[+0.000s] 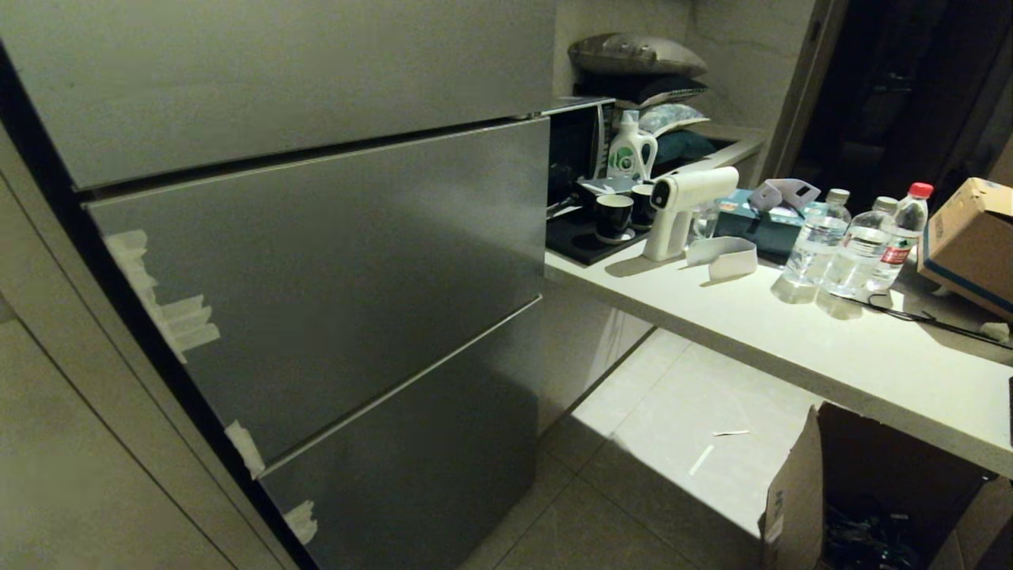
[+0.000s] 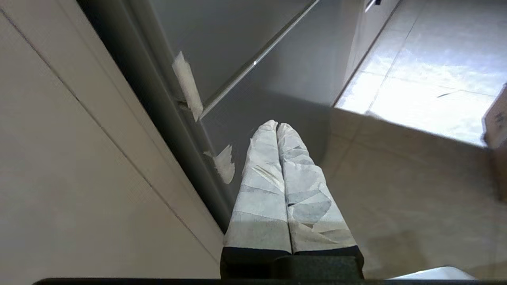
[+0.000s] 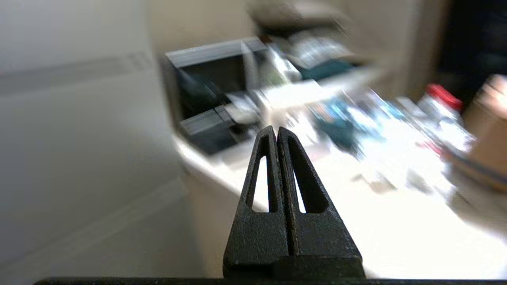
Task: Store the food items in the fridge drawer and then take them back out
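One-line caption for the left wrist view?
Left gripper, taped fingers shut and empty, points at the closed grey fridge front above the tiled floor.

Left gripper (image 2: 277, 126): two long tapered fingers wrapped in pale, creased white tape, wrapping ending at a black base block. Right gripper (image 3: 277, 130): bare matte-black textured plastic fingers, wedge-shaped, each pierced by one long slot, rising from a matching black block.
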{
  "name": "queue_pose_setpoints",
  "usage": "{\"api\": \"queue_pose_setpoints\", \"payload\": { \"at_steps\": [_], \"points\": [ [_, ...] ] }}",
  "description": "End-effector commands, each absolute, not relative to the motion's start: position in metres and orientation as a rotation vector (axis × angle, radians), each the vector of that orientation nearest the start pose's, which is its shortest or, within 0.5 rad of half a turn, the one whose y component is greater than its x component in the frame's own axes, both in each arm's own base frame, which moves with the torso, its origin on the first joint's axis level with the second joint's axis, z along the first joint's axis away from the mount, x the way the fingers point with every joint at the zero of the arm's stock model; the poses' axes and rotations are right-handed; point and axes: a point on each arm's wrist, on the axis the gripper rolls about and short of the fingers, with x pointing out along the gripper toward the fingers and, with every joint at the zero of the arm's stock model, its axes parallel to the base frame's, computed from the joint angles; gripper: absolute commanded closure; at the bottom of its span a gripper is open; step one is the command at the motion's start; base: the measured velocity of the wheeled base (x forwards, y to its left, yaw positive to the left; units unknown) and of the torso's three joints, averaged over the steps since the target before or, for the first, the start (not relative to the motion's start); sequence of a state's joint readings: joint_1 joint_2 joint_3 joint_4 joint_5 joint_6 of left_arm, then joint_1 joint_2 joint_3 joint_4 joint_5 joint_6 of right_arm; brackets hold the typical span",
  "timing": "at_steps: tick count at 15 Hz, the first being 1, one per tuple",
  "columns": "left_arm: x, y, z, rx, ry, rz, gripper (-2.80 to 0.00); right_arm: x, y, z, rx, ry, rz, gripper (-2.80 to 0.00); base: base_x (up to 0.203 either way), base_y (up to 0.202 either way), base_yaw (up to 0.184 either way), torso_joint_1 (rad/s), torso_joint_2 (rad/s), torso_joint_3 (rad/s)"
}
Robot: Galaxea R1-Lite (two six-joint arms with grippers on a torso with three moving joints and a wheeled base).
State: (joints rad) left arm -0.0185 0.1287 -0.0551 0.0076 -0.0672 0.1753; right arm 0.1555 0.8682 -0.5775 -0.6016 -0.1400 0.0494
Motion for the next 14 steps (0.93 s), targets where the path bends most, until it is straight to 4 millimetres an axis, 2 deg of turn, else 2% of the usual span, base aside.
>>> {"api": "queue_pose_setpoints", "payload": {
  "at_steps": [1, 2, 4, 6, 8, 14],
  "points": [
    [-0.024, -0.001, 0.075, 0.168, 0.007, -0.079, 0.00, 0.012, -0.002, 0.226, 0.073, -0.273, -0.050, 0.00, 0.000, 0.000, 0.000, 0.000, 0.00, 0.000],
    [-0.023, -0.001, 0.076, 0.159, -0.001, -0.078, 0.00, 0.003, -0.003, 0.194, 0.058, -0.188, -0.064, 0.00, 0.000, 0.000, 0.000, 0.000, 0.00, 0.000],
    [-0.023, -0.001, 0.075, 0.172, -0.004, -0.078, 0.00, -0.002, -0.003, 0.131, 0.007, -0.007, -0.059, 0.00, 0.000, 0.000, 0.000, 0.000, 0.00, 0.000],
    [-0.023, -0.001, 0.075, 0.165, -0.003, -0.078, 0.00, -0.002, -0.001, 0.090, -0.053, 0.093, -0.012, 0.00, 0.000, 0.000, 0.000, 0.000, 0.00, 0.000],
    [-0.023, -0.001, 0.075, 0.144, 0.002, -0.079, 0.00, -0.008, 0.000, 0.076, -0.066, 0.139, 0.046, 0.00, 0.000, 0.000, 0.000, 0.000, 0.00, 0.000],
    [-0.023, -0.001, 0.075, 0.072, 0.006, -0.047, 0.00, -0.021, 0.000, 0.076, -0.050, -0.045, -0.013, 0.00, 0.000, 0.000, 0.000, 0.000, 0.00, 0.000]
  ]
}}
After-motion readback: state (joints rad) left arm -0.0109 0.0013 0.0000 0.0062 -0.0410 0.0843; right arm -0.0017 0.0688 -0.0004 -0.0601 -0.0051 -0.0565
